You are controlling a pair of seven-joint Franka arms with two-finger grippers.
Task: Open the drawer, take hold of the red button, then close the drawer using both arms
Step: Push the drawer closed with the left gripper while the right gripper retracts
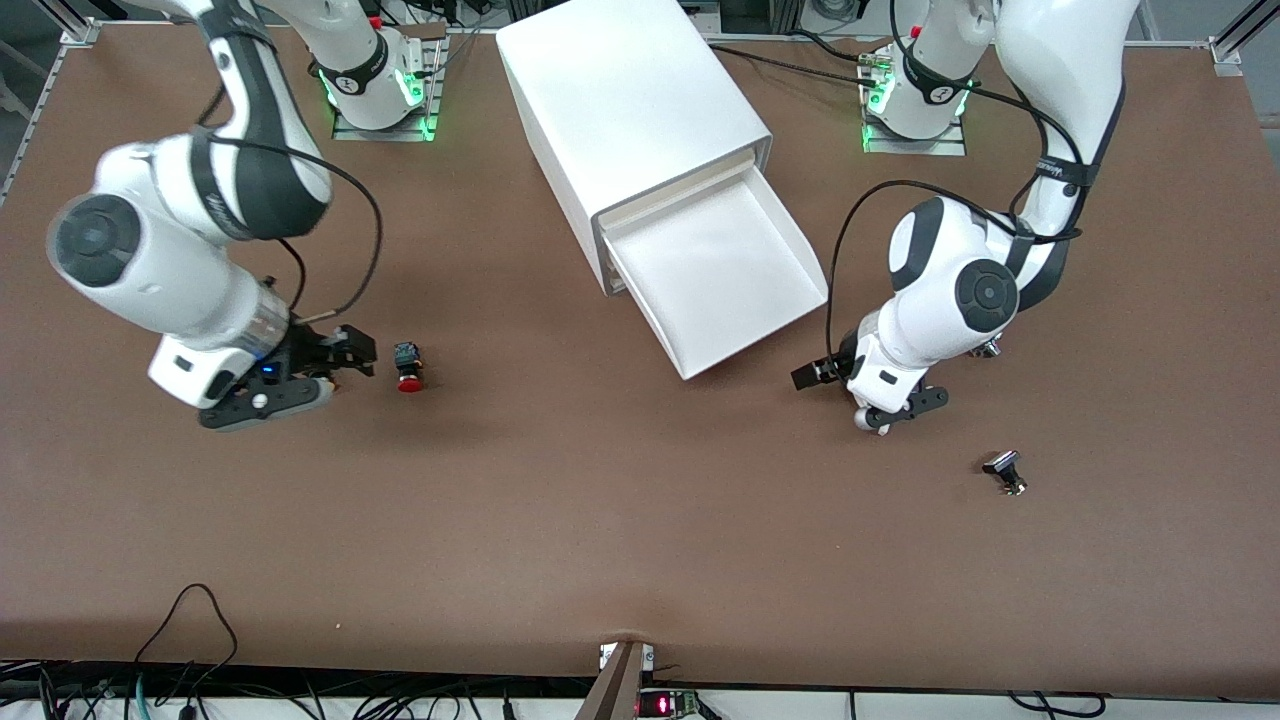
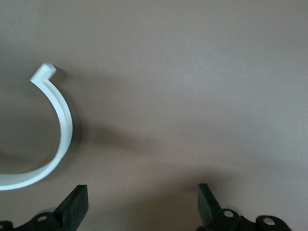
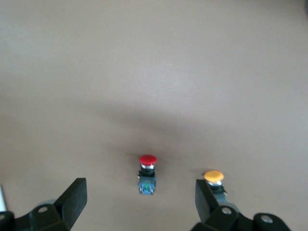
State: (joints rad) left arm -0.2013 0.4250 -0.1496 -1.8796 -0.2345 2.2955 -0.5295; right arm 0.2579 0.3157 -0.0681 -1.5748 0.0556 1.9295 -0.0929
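Note:
The drawer (image 1: pixel 725 270) stands pulled out of the white cabinet (image 1: pixel 625 110), and its tray shows nothing inside. The red-capped button (image 1: pixel 408 368) lies on its side on the brown table, toward the right arm's end. My right gripper (image 1: pixel 350 355) is open and empty, high over the table right beside the button. In the right wrist view the button (image 3: pixel 147 172) lies just ahead of that gripper (image 3: pixel 139 188), in line with the gap between its open fingers. My left gripper (image 1: pixel 865 395) is open and empty, low over the table near the drawer's front corner; it also shows in the left wrist view (image 2: pixel 142 193).
An orange-yellow capped button (image 3: pixel 213 176) lies close by one finger of the right gripper. A small black and silver part (image 1: pixel 1005 472) lies on the table nearer the front camera than the left gripper. A white curved strip (image 2: pixel 57 125) shows in the left wrist view.

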